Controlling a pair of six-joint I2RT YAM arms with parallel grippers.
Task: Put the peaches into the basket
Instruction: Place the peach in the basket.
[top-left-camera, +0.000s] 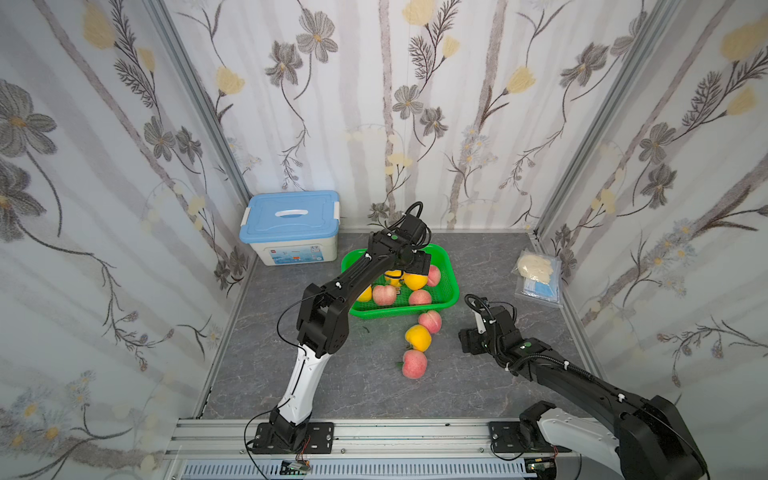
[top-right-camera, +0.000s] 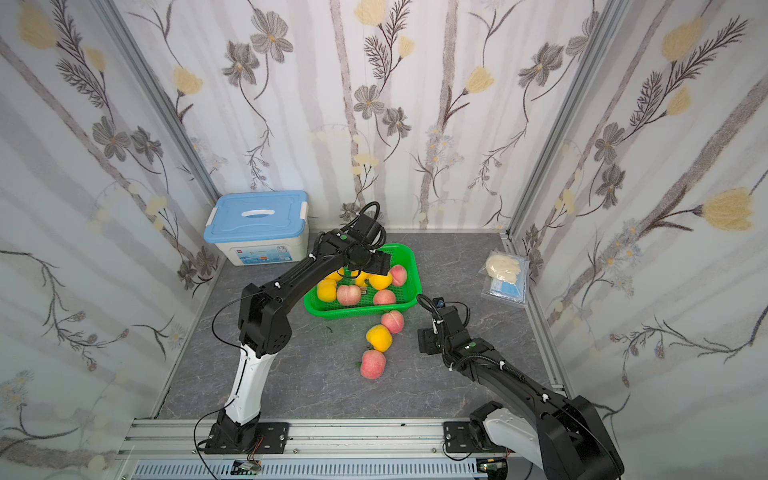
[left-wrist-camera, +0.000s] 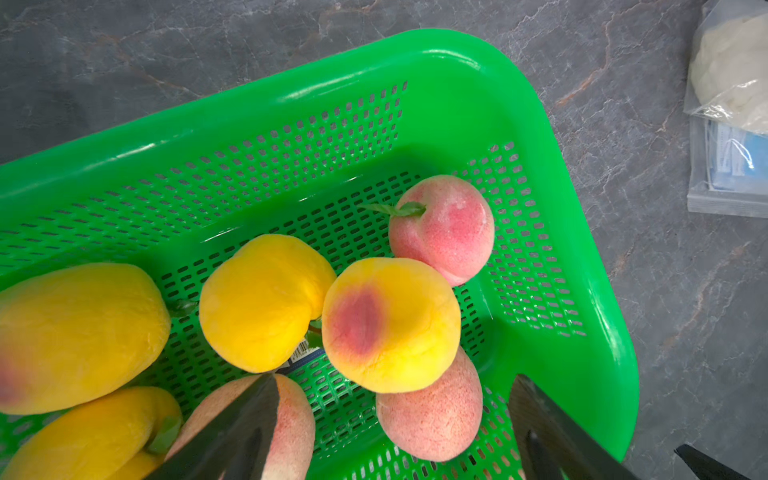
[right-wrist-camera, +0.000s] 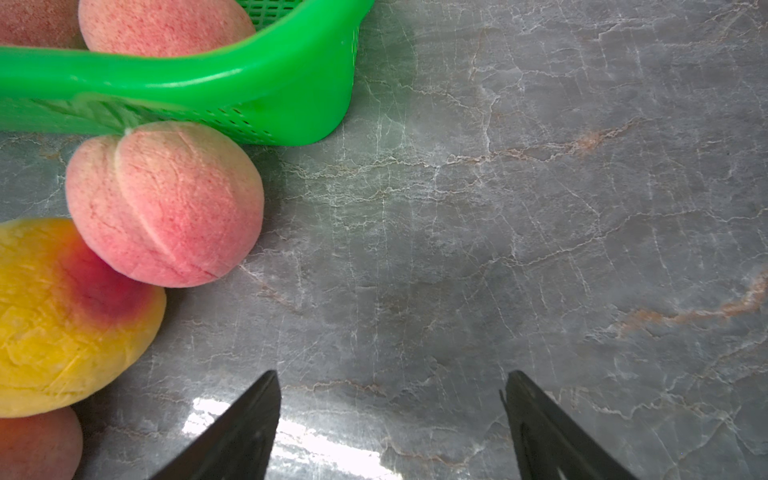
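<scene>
Peaches (top-left-camera: 418, 337) — grey marble tabletop (top-left-camera: 332, 374), floral walls (top-left-camera: 374, 104)

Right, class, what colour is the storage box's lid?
Light blue, with a white handle; the lid shows best in both top views.

Both top views look steeply down from high above the front rail toward the back wall. They stand far enough off to take in the whole grey marbled tabletop (top-left-camera: 332, 374), the left arm (top-left-camera: 316, 316), the right arm (top-left-camera: 582, 374), the green basket (top-left-camera: 399, 311) and the blue-lidded storage box (top-left-camera: 291, 226). They share nearly the entire scene, offset slightly sideways.

The left wrist camera sits close above the basket, looking down past the left gripper (left-wrist-camera: 395, 378) onto the peaches (left-wrist-camera: 390, 324) inside. It also catches the bagged packet (left-wrist-camera: 731, 166) seen in both top views.

The right wrist camera is low over bare tabletop and looks past the right gripper (right-wrist-camera: 390, 374). It faces the basket's outer corner and the pink peach (right-wrist-camera: 166, 203) against it, which also appear in both top views.
</scene>
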